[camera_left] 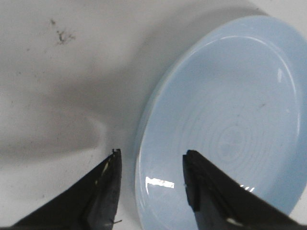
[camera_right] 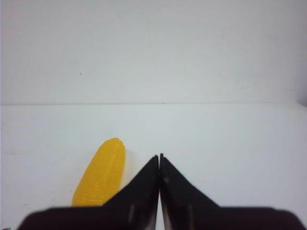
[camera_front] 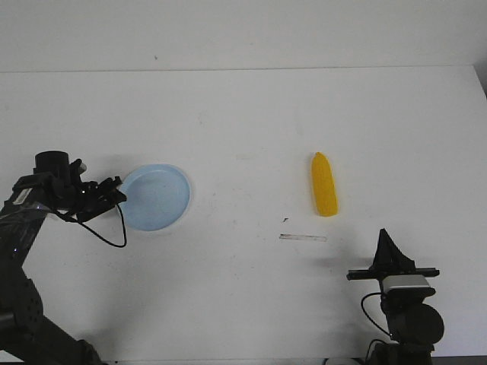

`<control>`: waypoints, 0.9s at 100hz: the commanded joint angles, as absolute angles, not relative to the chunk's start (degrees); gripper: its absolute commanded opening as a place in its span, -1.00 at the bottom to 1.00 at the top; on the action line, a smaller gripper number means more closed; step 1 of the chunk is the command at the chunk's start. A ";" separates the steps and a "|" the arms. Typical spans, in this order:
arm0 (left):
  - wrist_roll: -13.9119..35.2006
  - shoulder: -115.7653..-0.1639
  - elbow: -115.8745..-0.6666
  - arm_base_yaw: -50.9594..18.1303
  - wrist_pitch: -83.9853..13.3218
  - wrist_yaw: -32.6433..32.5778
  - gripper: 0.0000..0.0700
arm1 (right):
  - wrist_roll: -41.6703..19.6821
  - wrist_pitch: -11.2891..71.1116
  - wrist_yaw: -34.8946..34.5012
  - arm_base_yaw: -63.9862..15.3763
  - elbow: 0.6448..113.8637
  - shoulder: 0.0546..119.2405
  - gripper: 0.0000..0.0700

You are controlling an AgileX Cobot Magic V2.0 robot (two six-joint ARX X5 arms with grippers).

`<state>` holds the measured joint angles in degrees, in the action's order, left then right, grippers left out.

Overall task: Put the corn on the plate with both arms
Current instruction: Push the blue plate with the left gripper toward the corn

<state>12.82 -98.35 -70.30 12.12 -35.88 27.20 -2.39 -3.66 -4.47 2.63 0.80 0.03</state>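
Left claw [camera_left: 151, 160], fingers apart, straddles the plate [camera_front: 156, 198] rim, seemingly untouched; close squarely. Right claw [camera_right: 159, 158], fingers together, must open before reaching the corn [camera_front: 324, 184].

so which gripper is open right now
The left gripper: its fingers are spread either side of the plate rim. The right gripper has its fingers pressed together, empty.
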 commanded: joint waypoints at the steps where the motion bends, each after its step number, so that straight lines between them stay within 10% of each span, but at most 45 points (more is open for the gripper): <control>1: 12.01 -99.50 -70.37 12.25 -35.86 27.44 -0.26 | -2.96 -4.29 -4.49 2.59 0.73 0.05 -0.99; 68: 11.20 -99.57 -67.42 8.86 -32.86 27.46 -0.33 | -2.96 -4.29 -4.49 2.61 0.73 0.05 -0.99; 80: 11.20 -99.59 -67.42 8.86 -32.88 27.46 -1.00 | -2.96 -4.29 -4.49 2.59 0.73 0.05 -0.99; 90: 11.20 -99.59 -67.42 8.86 -32.86 27.46 -1.00 | -2.96 -4.29 -4.49 2.59 0.73 0.05 -0.99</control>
<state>11.57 -98.32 -67.09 8.86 -32.91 27.22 -2.39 -3.66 -4.47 2.63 0.80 0.03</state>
